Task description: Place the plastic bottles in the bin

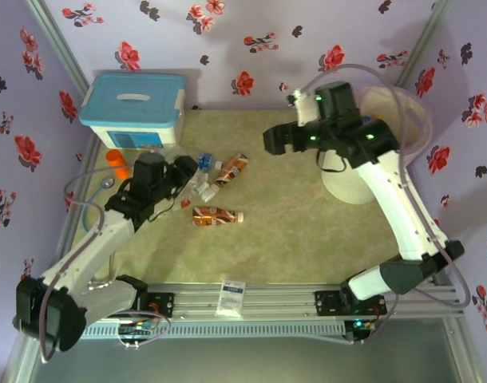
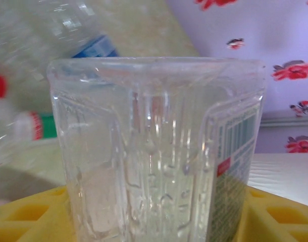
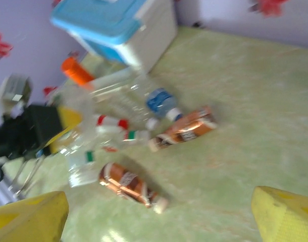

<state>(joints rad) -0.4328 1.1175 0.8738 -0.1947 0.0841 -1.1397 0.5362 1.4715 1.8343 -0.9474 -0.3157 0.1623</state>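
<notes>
The left gripper [image 1: 182, 177] is raised above the cluster of plastic bottles on the left of the worktop [image 1: 291, 231], its jaws closed partway around a clear bottle [image 2: 154, 151] with a green-and-white label. The yellow fingers [image 2: 22, 217] sit against its ribbed walls, holding it clear of its neighbours. The right gripper [image 3: 159, 201] hangs above mid-worktop with jaws wide and nothing between them, apparently free for its own pick. Two amber bottles [image 1: 215, 215] lie on their sides beside the cluster, near the white box with a light-blue lid [image 1: 133, 108]. The bin [image 1: 347, 187] stands well apart at the far right, behind the right arm.
</notes>
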